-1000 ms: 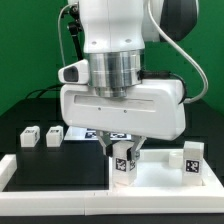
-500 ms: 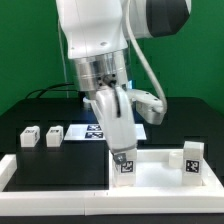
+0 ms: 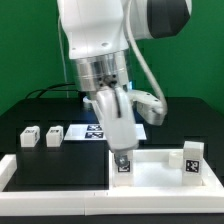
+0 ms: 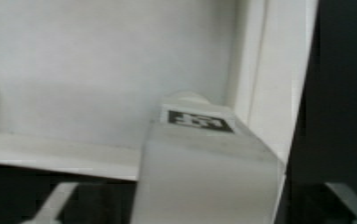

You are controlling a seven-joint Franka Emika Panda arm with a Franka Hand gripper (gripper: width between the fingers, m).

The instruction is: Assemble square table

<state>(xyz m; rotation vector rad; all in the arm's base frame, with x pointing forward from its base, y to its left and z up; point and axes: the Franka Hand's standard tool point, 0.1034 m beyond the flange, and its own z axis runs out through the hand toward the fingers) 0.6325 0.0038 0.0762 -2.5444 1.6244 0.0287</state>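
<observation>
**Claw** (image 3: 121, 152): turned edge-on to the exterior view and hanging directly over the near leg. Its fingers are spread, not pinching that leg.

**Tabletop** (image 3: 160, 178): a white slab lying flat on the black table (image 3: 60, 160), at 4 o'clock in the exterior view.

**Near leg** (image 3: 124, 166) (image 4: 201, 150): upright on the tabletop's 9 o'clock end, with its tag facing the camera.

**Far leg** (image 3: 192, 158): upright on the tabletop, at 3 o'clock from the near leg and well apart from it.

**Outer loose leg** (image 3: 30, 137) and **inner loose leg** (image 3: 54, 134): side by side on the table, at 9 o'clock from the claw.

**Marker board** (image 3: 95, 131): flat on the table, at 3 o'clock from the inner loose leg.
</observation>
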